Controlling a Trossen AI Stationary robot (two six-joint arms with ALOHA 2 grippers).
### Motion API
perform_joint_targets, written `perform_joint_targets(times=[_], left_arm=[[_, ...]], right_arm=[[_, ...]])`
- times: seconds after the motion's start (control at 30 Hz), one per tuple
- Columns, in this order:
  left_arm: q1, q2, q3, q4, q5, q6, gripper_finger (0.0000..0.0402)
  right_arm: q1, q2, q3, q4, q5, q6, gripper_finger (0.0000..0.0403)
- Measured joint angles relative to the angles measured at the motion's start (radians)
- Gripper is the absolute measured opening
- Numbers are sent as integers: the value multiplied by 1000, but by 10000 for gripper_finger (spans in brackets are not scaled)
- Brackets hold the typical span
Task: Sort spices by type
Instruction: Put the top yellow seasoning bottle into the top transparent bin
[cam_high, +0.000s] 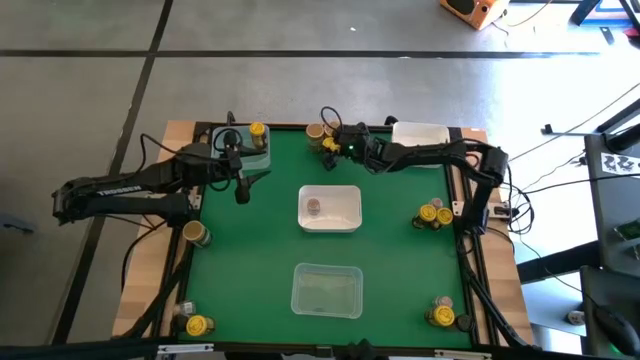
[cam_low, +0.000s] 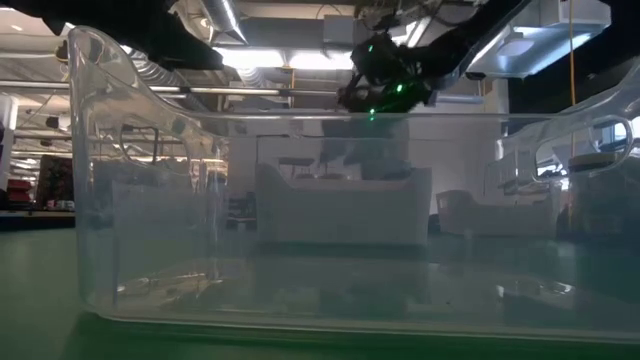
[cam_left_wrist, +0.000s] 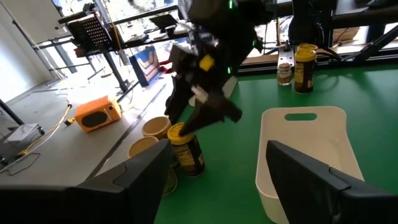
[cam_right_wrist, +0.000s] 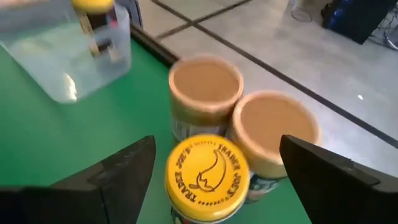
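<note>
Green worktop, concrete floor beyond. Right end effector (cam_right_wrist: 214, 174) spread wide just above yellow-lidded jar (cam_right_wrist: 207, 172); two tan-lidded jars (cam_right_wrist: 206, 84) touching beyond. Jar likely light, rigid, slick; grip the lid's sides.

Left end effector (cam_left_wrist: 214, 171) part open, empty.

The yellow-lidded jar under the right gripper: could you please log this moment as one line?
right gripper: open, straddling yellow-lidded jar, not closed | beside: two tan-lidded jars | left gripper: open, waiting near white bin

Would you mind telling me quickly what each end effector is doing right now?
Left end effector: open, holding nothing.
Right end effector: open, fingers either side of the yellow-lidded jar, not closed on it.
</note>
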Motion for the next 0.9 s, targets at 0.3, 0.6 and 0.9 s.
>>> perform_joint_targets(times=[0.3,0.6,0.9], left_arm=[[0,0,0,-5,0,0,263],[0,0,0,-4,0,0,263],[0,0,0,-4,0,0,263]], right_arm=[[33,-90,1,-227,-41,11,342],[72,16,-6,-209,57,77,342],[71,116,-8,-65,121,107,342]])
